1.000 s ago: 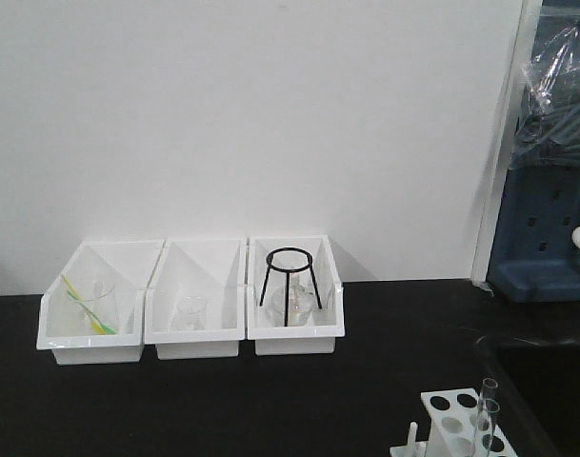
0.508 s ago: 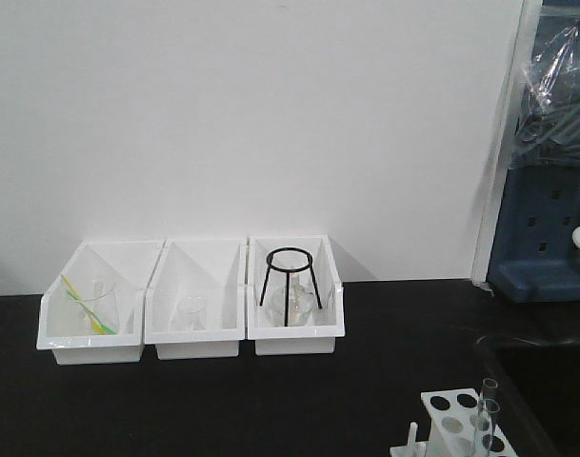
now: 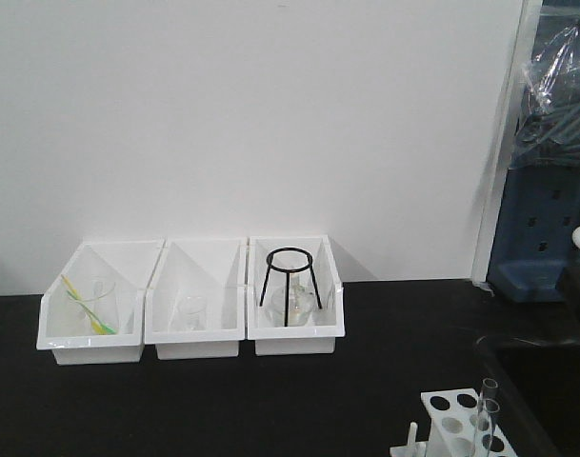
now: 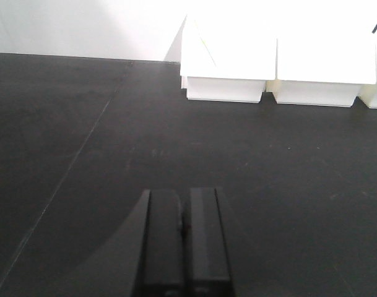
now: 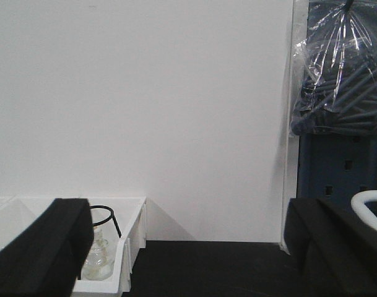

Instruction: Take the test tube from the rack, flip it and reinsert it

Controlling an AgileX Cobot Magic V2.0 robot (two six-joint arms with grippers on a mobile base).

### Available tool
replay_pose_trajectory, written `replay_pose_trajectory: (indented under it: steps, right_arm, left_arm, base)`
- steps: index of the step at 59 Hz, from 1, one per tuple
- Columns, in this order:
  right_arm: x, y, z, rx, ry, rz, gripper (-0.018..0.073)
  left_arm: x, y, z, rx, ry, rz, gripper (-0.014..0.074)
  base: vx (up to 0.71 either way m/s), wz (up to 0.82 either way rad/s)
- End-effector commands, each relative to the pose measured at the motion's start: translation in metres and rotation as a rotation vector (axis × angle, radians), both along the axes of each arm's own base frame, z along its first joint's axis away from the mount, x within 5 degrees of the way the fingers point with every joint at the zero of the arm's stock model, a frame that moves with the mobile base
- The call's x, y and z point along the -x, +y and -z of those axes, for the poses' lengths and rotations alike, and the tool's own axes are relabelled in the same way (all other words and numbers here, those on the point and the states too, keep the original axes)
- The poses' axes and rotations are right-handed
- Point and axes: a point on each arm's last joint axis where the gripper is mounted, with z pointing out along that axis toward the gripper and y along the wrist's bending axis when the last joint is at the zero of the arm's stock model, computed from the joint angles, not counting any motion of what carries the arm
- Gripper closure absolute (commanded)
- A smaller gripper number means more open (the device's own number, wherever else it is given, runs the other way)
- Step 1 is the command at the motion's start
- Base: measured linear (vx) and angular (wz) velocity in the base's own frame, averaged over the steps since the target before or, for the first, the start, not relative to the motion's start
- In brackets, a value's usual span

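Jaws of the left gripper, at the bottom centre of the left wrist view, are pressed flat together with nothing between them, above the matte black tabletop. Jaws of the right gripper stand wide apart at the lower corners of the right wrist view, gripping nothing. At the lower right edge of the front view, partly cut off, sits the small white plastic test tube rack with round holes. Two clear glass test tubes stand upright at its right side. Three white open-fronted storage bins line the wall at centre left, well apart from the rack; the rightmost holds a black wire tripod stand.
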Motion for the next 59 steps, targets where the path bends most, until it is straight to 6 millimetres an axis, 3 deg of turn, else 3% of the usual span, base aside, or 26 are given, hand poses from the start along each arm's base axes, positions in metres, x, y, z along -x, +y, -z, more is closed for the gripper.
replay_pose_trajectory:
  steps: [1,11,20,59]
  right_arm:
    - [-0.001,0.004,0.007,0.022,-0.063,-0.035,-0.0151]
    - [0.01,0.015,0.081,0.023,-0.036,-0.173,-0.008]
    - [0.013,0.018,0.119,0.004,0.031,-0.215,-0.0006]
    - [-0.064,0.028,0.152,0.035,0.057,-0.258,0.004]
  left_arm:
    - [-0.001,-0.001,-0.007,-0.006,-0.088,0.011,0.0603]
    - [-0.001,-0.001,-0.007,-0.006,-0.088,0.011,0.0603]
    - [-0.001,-0.001,-0.007,-0.006,-0.088,0.011,0.0603]
    - [-0.001,-0.001,-0.007,-0.006,-0.088,0.011,0.0603]
  base:
    - [0.0,0.0]
    - [0.0,0.0]
    - [0.0,0.0]
    - [0.0,0.0]
